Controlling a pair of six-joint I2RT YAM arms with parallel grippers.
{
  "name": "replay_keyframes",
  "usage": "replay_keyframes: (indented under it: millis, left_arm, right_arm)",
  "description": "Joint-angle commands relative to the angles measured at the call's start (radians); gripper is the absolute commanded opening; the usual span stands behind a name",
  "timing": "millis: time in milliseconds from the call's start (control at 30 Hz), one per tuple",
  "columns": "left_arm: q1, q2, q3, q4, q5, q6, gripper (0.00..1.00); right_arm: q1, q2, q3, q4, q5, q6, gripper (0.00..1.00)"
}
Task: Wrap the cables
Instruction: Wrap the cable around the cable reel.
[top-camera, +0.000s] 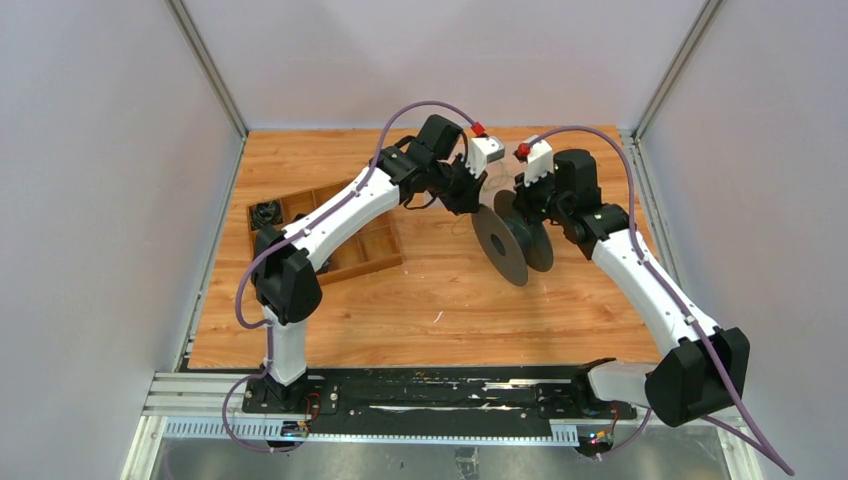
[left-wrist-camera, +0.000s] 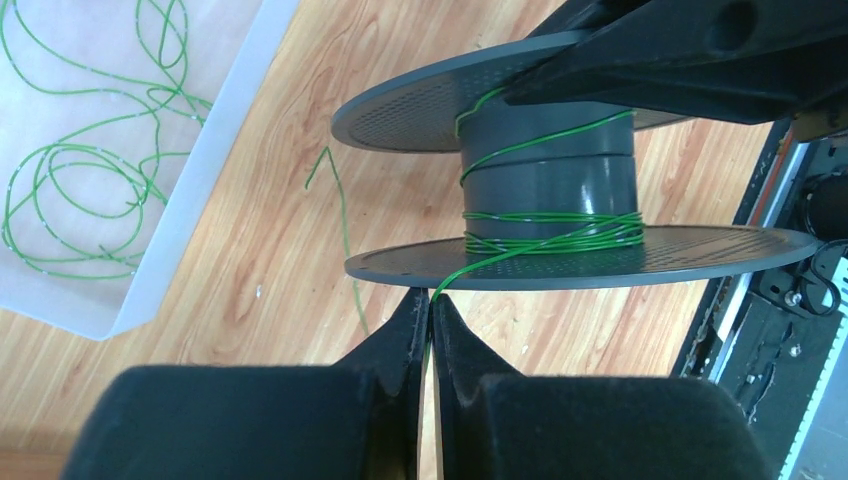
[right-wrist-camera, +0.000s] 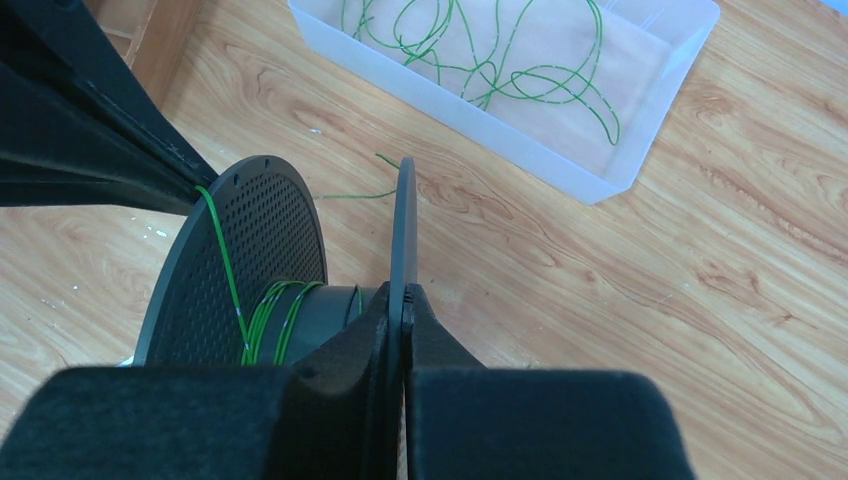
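Note:
A dark grey spool with two flat flanges hangs over the wooden table, with a few turns of thin green cable round its hub. My left gripper is shut on the strand that leaves the hub over the near flange. My right gripper is shut on the edge of the spool's thin flange. The other, perforated flange stands to its left. More cables lie in loose loops in a clear tray. In the top view both grippers meet at the spool.
A clear plastic tray sits on the table beyond the spool. A loose green cable end trails across the wood beside it. A wooden compartment box stands at the left under the left arm. Grey walls close the sides.

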Motion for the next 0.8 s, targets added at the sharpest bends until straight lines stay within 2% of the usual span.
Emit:
replay_keyframes:
  millis: [0,200,467,767]
  left_arm:
    - [0.022,-0.029,-0.049,0.021,-0.042,0.016,0.05]
    - [0.046,-0.041,-0.090,0.040,-0.025,0.012,0.02]
    - [0.092,-0.065,-0.159,0.090,0.000,-0.001,0.07]
    - [0.110,-0.073,-0.229,0.138,0.018,-0.010,0.07]
  right_arm:
    - [-0.012,-0.056,0.011,0.042,-0.066,0.006,0.01]
    - [-0.022,-0.063,0.015,0.039,-0.073,0.004,0.01]
    - [-0.034,-0.071,0.025,0.033,-0.106,0.009,0.01]
    - [-0.043,-0.074,0.051,0.017,-0.123,0.019,0.01]
